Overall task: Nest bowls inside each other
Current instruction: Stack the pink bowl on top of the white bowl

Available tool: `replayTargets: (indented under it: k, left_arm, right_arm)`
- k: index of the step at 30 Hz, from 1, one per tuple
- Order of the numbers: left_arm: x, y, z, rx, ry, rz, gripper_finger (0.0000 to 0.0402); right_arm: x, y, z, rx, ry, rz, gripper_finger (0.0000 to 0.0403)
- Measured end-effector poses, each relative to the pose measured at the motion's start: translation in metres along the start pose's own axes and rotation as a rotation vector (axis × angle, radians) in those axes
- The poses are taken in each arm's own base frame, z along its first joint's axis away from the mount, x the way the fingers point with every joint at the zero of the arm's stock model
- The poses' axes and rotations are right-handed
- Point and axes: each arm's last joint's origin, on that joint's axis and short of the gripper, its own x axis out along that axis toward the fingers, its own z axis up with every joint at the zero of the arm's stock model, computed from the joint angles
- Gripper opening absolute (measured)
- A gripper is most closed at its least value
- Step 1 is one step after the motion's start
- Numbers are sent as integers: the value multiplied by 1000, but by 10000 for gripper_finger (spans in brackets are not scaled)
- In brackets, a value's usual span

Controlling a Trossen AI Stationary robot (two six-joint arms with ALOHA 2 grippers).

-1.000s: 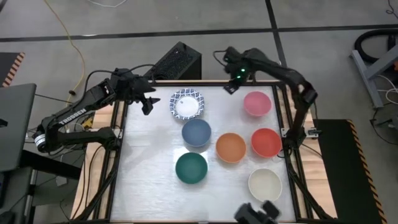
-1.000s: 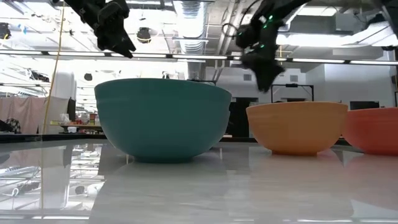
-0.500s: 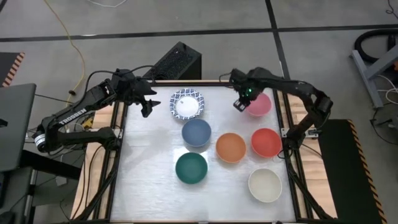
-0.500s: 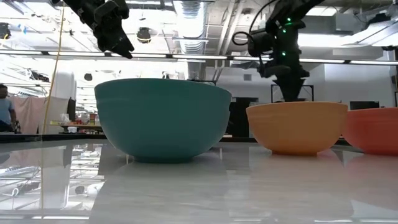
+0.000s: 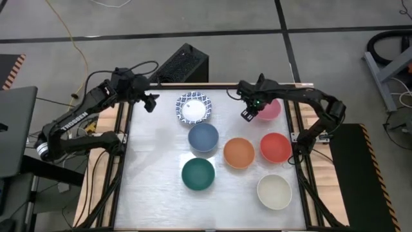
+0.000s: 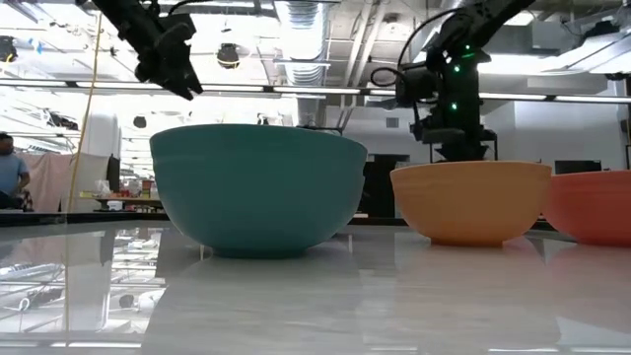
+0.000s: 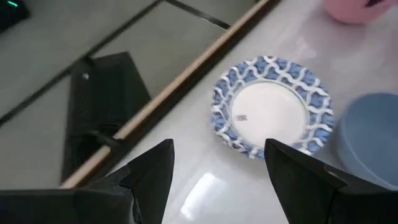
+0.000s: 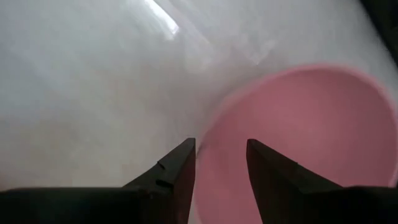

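Several bowls stand on their bases on the white table. A white bowl with a blue patterned rim is at the far side, and the pink one stands to its right. Nearer are the blue, orange, red, dark green and cream bowls. My right gripper is open and points down over the pink bowl's left rim, one finger on each side of it. My left gripper hangs open in the air, left of the patterned bowl.
A black box lies on the floor beyond the table's far edge. The wooden table frame runs along the left and right sides. Bare table surface lies left of the green and blue bowls. A person stands far off in the room.
My right gripper has come from the table's far edge toward the near side and sunk down to the pink bowl's left rim, staying open. The bowls have not moved.
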Motion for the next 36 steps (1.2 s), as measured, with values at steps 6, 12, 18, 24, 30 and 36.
replayTargets:
  k: [6, 12, 18, 24, 30, 36]
  left_arm:
    - [14, -2, -20, -56, 28, -141, 235]
    - [27, -5, -65, -169, 28, -141, 235]
    - [24, -9, -93, -303, 13, -159, 235]
    - [26, -18, -123, -358, -28, -213, 235]
    - [32, -25, -150, -402, -54, -253, 235]
    - [39, -32, -172, -422, -90, -317, 235]
  right_arm:
    - [9, -1, -3, 18, 4, -1, 163]
    - [24, 0, -9, 38, 12, -2, 163]
    - [28, -1, -12, 107, 23, -16, 139]
    - [32, -1, -13, 123, 10, -43, 49]
    - [20, 8, -2, 105, -86, -3, 15]
    - [-13, 28, 23, 53, -296, 69, 9]
